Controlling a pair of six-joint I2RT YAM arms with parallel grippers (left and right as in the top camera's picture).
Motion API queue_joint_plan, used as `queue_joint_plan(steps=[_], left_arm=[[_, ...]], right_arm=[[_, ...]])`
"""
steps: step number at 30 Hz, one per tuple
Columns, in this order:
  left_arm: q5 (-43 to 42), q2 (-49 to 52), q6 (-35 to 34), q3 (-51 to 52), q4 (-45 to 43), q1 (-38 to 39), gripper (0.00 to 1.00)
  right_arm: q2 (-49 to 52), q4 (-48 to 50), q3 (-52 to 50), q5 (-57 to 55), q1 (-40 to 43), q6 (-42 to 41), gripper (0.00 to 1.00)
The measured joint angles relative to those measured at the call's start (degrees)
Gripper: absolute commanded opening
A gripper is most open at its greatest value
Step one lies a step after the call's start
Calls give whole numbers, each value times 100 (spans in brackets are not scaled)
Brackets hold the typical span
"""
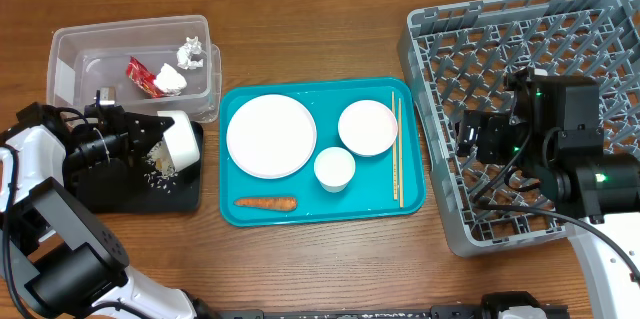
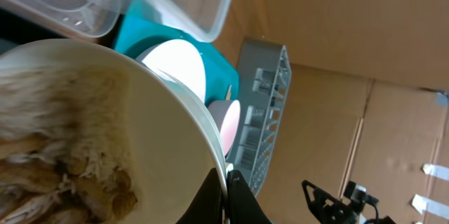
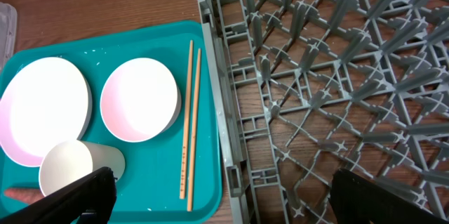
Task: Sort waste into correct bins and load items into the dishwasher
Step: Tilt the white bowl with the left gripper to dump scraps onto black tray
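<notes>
Clamping the bowl [image 1: 181,142], my left gripper [image 1: 158,139] tips scraps [image 1: 160,169] into the black tray [image 1: 190,195]. My right gripper [image 1: 472,137] hangs released.

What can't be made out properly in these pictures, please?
Black tray: overhead, mostly hidden under left gripper and tilted bowl.
Food scraps: left wrist, blurred, too close.
Dish rack: overhead, middle covered by right arm, corner cut off.
Carrot: right wrist, one end hidden behind cup and gripper.

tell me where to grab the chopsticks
The chopsticks lie flat, side by side on the tray, close to the bowl at one end. Probably grip the half clear of the bowl, from straight above, a finger on each side of the pair.
</notes>
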State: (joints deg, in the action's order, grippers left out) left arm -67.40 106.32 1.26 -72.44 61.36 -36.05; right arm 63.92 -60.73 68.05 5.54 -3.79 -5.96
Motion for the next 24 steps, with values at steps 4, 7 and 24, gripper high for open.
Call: queue_joint_plan(steps=[4,7,24], left_arm=[[-146,0,114,0,17,0,4],[-188,0,308,0,35,0,4],[-811,0,2275,0,999,-238,4]], right_arm=[[0,-2,0,0,0,-2,100],[0,-2,0,0,0,0,100],[0,-13,0,0,0,-2,100]])
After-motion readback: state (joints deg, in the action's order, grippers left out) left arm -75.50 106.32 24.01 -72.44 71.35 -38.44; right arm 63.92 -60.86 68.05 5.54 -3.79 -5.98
